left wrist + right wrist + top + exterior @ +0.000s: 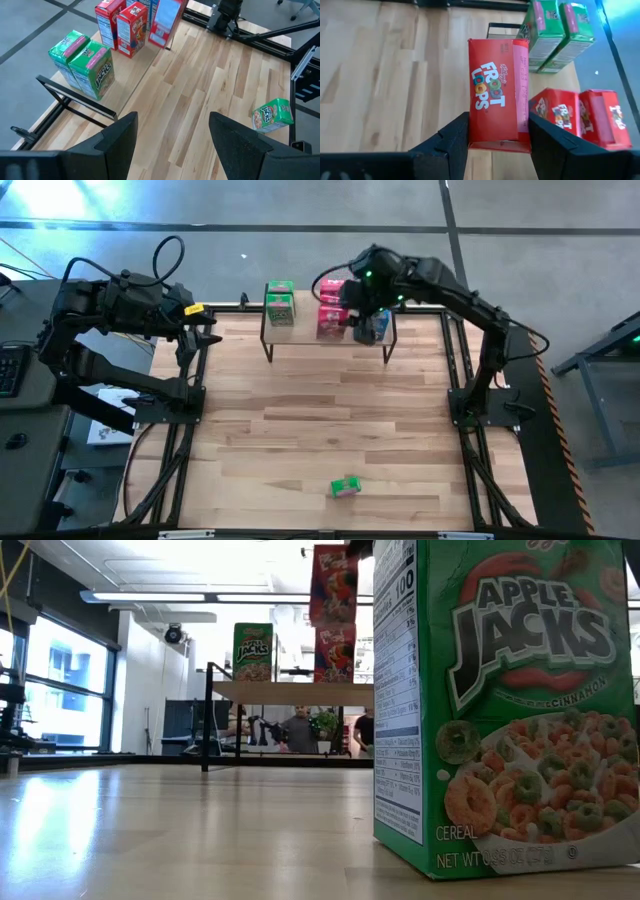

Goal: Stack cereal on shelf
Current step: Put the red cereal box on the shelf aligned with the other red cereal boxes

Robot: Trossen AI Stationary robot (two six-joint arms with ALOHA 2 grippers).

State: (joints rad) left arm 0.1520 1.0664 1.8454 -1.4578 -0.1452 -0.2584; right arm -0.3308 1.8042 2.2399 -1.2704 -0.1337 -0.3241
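1. A small red cardboard Froot Loops cereal box (497,95) is pinched between the jaws of the right gripper (497,137), held in the air over the shelf.
2. The shelf (310,337) is a low stand with a light wooden top board and thin black legs, at the far edge of the worktop (330,430).
3. On the shelf stand two green Apple Jacks boxes (82,62) side by side, touching each other, towards its left end.
4. Two more red boxes (580,122) stand beside each other near the shelf's middle, just beside the held one.
5. A blue box (167,20) stands past the red ones.
6. One green box (345,487) lies alone at the near edge of the worktop, well apart from the shelf.
7. The left gripper (172,145) hangs at the worktop's left side, its jaws spread and holding nothing.
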